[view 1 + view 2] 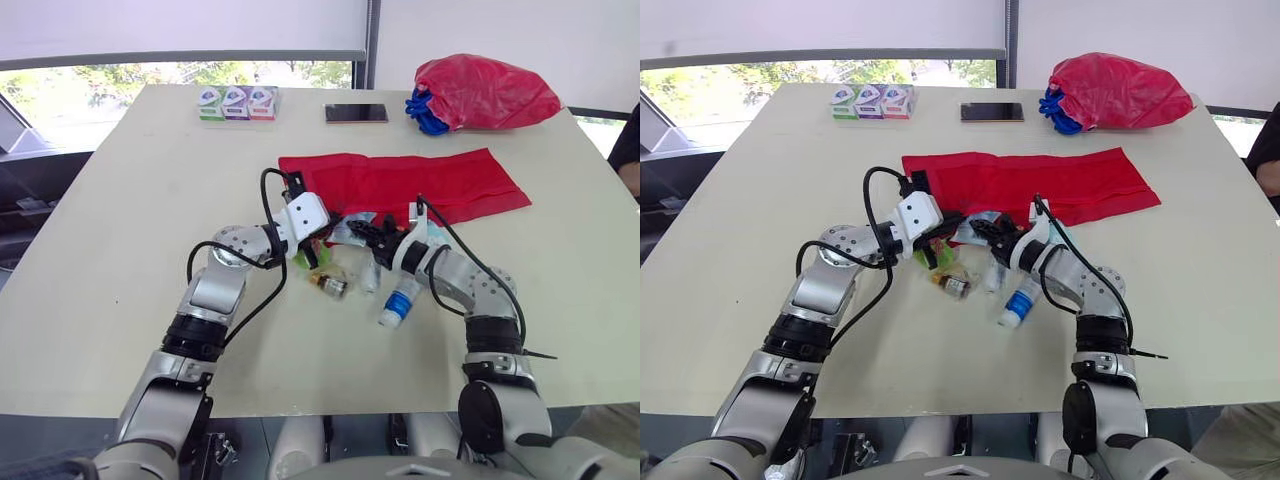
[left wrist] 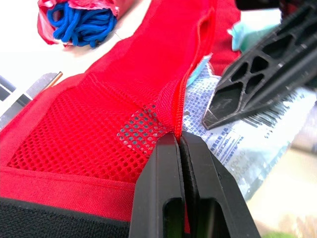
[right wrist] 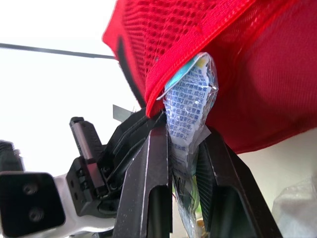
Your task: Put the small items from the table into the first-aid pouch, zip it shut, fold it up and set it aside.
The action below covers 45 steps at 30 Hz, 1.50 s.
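Observation:
The red first-aid pouch (image 1: 400, 185) lies spread flat across the middle of the table. My left gripper (image 2: 178, 141) is shut on its zipper edge at the near left corner, lifting the mesh pocket's lip. My right gripper (image 3: 185, 136) is shut on a clear printed packet (image 3: 190, 106), whose top end sits under the raised red lip. The two grippers nearly touch in the eye views, left gripper (image 1: 330, 228) beside right gripper (image 1: 375, 232). On the table just in front lie a small brown bottle (image 1: 328, 284), a white bottle with a blue label (image 1: 398, 303) and a green packet (image 1: 305, 258).
At the far edge stand three small boxes (image 1: 237, 102) and a phone (image 1: 355, 113). A red plastic bag (image 1: 485, 92) with blue cord (image 1: 425, 112) sits at the far right. A person's arm (image 1: 628, 150) shows at the right edge.

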Each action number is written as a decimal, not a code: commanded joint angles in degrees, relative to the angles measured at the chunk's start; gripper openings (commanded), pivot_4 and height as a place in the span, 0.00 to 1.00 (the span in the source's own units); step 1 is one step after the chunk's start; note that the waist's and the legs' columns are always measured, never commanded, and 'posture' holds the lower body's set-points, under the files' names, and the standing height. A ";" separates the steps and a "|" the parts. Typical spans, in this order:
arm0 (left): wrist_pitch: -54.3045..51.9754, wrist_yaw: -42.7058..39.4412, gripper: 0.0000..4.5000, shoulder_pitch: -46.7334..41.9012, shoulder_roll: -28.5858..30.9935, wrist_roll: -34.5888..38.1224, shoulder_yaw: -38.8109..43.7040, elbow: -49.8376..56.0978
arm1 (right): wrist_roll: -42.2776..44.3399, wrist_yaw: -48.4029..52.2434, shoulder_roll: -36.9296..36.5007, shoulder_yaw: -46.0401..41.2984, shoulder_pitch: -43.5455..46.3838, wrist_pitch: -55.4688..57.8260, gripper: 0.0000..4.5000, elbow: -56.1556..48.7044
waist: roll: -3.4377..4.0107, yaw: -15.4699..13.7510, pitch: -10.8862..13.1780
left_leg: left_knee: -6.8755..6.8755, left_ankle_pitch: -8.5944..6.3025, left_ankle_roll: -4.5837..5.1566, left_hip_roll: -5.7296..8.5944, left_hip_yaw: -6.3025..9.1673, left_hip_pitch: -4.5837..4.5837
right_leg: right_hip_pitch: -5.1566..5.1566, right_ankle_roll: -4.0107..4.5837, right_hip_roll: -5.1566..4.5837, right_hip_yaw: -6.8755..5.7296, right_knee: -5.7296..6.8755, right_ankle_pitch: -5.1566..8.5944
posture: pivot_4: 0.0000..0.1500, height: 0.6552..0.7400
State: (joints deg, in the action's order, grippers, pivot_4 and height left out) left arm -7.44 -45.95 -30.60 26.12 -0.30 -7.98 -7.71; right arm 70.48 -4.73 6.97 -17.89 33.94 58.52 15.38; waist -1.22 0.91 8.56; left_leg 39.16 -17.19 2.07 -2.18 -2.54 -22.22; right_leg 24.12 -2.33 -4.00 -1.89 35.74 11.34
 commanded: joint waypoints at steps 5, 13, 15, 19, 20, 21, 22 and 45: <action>-14.10 -0.03 0.01 0.38 -4.29 10.34 3.28 7.53 | 1.05 -0.63 3.54 -2.24 3.43 -5.02 0.03 -0.13 | 0.00 0.01 0.00 | 0.00 0.00 0.00 0.00 0.02 -0.01 | -0.01 0.00 0.00 0.01 0.00 0.00 | 1.00 1.00; -20.45 2.11 0.01 1.11 -6.20 14.05 4.02 11.11 | -4.97 1.88 4.05 2.49 4.65 -7.86 0.03 1.84 | 0.02 0.11 0.01 | -0.01 0.00 0.00 0.02 0.01 0.03 | 0.00 0.00 0.03 0.04 0.02 0.00 | 1.00 1.00; -20.75 2.65 0.01 0.96 -6.51 14.20 4.02 11.10 | -7.03 3.23 4.05 4.49 4.98 -7.93 0.03 1.72 | 0.02 0.09 0.01 | -0.01 0.00 -0.01 0.02 0.00 0.07 | -0.01 0.00 0.04 0.06 0.03 0.00 | 1.00 1.00; -20.46 2.96 0.01 0.47 -6.66 13.84 3.92 10.11 | -9.47 5.16 4.19 6.52 5.28 -7.88 0.03 1.29 | 0.02 0.08 0.01 | -0.01 0.00 -0.01 0.02 -0.01 0.06 | -0.01 0.00 0.04 0.07 0.02 0.00 | 1.00 1.00; -20.30 3.01 0.01 0.39 -6.61 13.68 3.89 9.73 | -9.61 5.44 4.25 6.41 5.33 -7.86 0.03 1.19 | 0.02 0.08 0.01 | -0.01 0.00 -0.01 0.02 -0.01 0.05 | -0.01 0.00 0.04 0.07 0.01 0.00 | 1.00 1.00; -20.15 3.04 0.01 0.35 -6.53 13.52 3.86 9.43 | -9.78 5.80 4.16 6.29 5.34 -7.88 0.03 1.13 | 0.02 0.07 0.01 | -0.01 0.00 -0.01 0.02 -0.01 0.05 | -0.01 0.00 0.04 0.07 0.01 0.00 | 1.00 1.00; -20.01 3.03 0.01 0.35 -6.43 13.39 3.85 9.19 | -10.03 6.17 3.94 6.26 5.30 -7.77 0.03 1.08 | 0.02 0.06 0.01 | -0.02 0.00 -0.01 0.02 -0.01 0.05 | -0.01 0.01 0.04 0.07 0.01 0.00 | 1.00 1.00; -18.27 -0.23 0.01 -0.71 -6.01 15.20 5.37 2.07 | -19.72 10.25 0.24 7.91 2.67 -4.94 0.03 -1.23 | 0.02 0.04 0.01 | -0.02 0.01 -0.02 0.03 -0.02 0.05 | -0.01 0.01 0.03 0.07 0.00 0.00 | 1.00 1.00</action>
State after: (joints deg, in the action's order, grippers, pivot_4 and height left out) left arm -26.06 -45.05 -30.16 20.85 12.73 -2.73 -7.02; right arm 51.01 4.79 5.91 -11.03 35.88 53.52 15.73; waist -1.21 0.95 8.57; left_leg 39.14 -17.18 2.05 -2.15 -2.55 -22.16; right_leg 24.11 -2.32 -3.98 -1.83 35.74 11.35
